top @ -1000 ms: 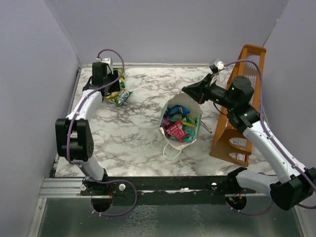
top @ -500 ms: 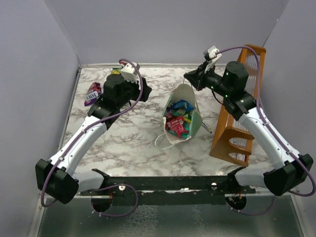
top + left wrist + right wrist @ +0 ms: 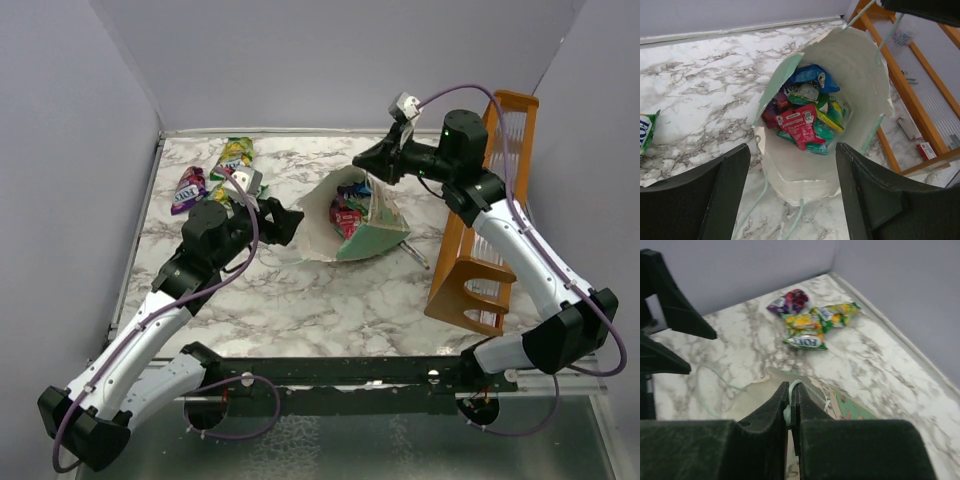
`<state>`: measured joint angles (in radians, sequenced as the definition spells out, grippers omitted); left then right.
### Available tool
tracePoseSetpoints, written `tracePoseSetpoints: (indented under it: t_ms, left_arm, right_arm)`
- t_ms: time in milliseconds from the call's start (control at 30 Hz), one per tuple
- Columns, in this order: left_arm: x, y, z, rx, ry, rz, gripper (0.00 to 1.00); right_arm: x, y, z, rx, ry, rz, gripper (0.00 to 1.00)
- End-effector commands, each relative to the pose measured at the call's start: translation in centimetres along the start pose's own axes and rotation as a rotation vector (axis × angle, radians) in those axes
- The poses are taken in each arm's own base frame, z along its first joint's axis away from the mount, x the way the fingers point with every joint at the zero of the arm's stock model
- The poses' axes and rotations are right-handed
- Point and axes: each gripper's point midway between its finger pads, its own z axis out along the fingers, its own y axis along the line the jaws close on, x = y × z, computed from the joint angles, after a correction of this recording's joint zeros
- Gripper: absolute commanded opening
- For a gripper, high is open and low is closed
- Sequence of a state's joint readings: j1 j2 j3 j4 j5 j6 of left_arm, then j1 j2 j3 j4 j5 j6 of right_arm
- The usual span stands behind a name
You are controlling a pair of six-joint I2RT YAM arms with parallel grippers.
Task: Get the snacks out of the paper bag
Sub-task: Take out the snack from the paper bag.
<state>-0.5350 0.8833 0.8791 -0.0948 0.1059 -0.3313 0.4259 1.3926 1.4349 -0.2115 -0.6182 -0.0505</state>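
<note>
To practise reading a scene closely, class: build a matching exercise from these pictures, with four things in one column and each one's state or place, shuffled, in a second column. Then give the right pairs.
Column one
1 left end effector
2 right end effector
3 paper bag
4 purple snack

Column two
A shut on the bag's loop handle
B lying on the table, near its far left corner
C jaws open, facing the bag's mouth
D tilted, with snacks inside

Pairs: 1-C, 2-A, 3-D, 4-B
</note>
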Motion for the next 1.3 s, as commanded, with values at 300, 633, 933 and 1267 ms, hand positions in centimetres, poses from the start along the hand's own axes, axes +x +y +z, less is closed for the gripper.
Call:
tracePoseSetpoints:
  t_ms: [300, 633, 933, 1267]
  left_arm:
    - [2.2, -4.9, -2.3, 0.225, -0.051, -0.098, 0.72]
    - [6.3, -9.4, -1.1, 0.211, -0.016, 0.134, 0.65]
    - [10.5, -9.1, 1.8, 0.140, -0.021, 0.200, 0.48]
    - [15.2, -7.3, 2.4, 0.108, -0.023, 0.185, 0.44]
  right_arm:
    - [3.8, 10.0, 1.9, -0.495, 0.011, 0.236, 0.02]
    - [2.5, 11.2, 0.4, -0.526, -0.016, 0.248, 0.01]
    - [3.2, 12.9, -1.3, -0.611, -0.011, 0.235, 0.01]
    - [3.8, 14.3, -2.8, -0.625, -0.048, 0.352, 0.01]
